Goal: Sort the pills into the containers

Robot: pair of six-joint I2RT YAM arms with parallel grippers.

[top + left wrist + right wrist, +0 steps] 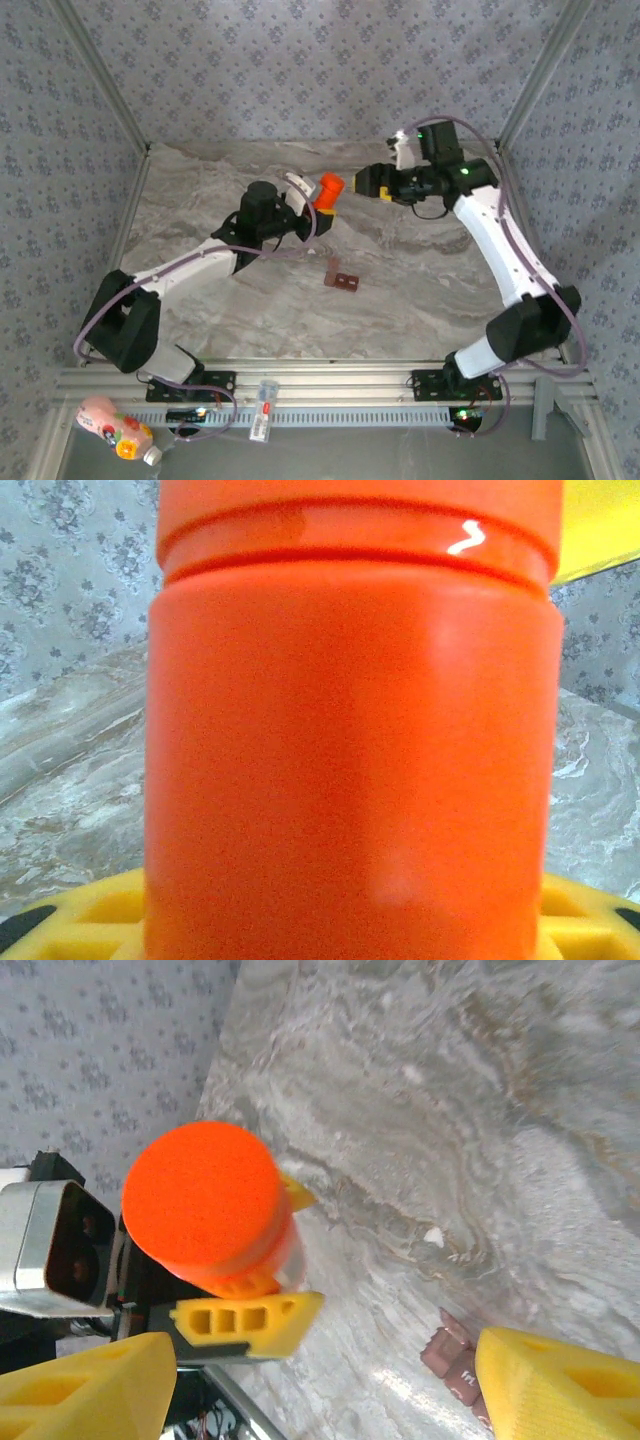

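One small dark reddish-brown strip of compartments (345,281)

I hold the left arm stretched low and forward across the desk, the left gripper (316,199) with its fingers (90,920) clamped around the orange bottle (328,188). My right arm stands tall, elbow high, bent leftward, and the right gripper (369,182) has its fingers (560,1385) spread wide.
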